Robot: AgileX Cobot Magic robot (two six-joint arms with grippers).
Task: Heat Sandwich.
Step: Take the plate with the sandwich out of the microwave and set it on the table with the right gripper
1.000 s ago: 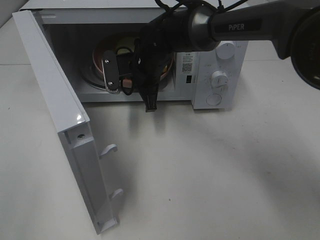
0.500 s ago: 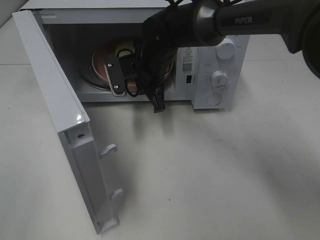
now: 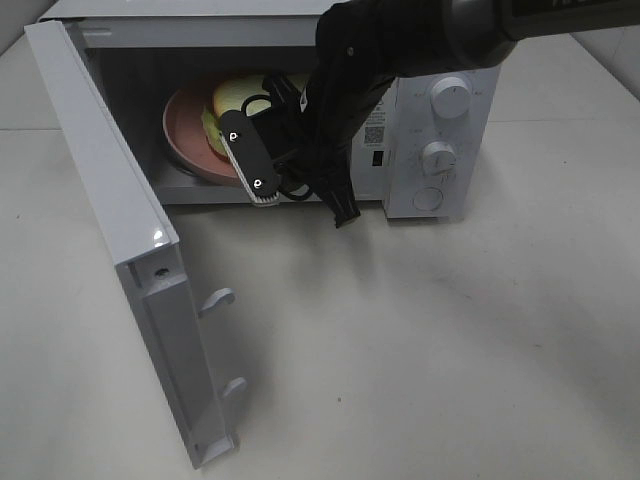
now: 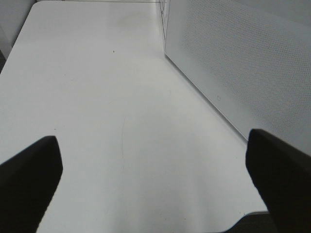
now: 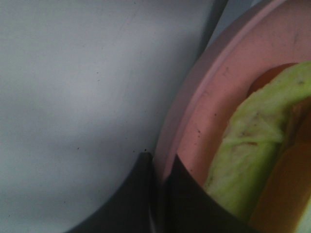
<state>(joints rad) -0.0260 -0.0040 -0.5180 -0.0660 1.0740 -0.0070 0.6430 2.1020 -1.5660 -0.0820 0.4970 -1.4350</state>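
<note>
Yellow-orange sandwich [image 3: 238, 95], green-filled, tilted

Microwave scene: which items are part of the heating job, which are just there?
In the job:
- sandwich
- pink plate, rim pinched in the right gripper
- microwave, door open

Just there:
- left gripper, jaws open, holding nothing
- table

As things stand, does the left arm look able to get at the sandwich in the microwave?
Probably not: the open door stands on its side, and the right gripper, clamped on the pink plate rim, fills the opening before the sandwich.
</note>
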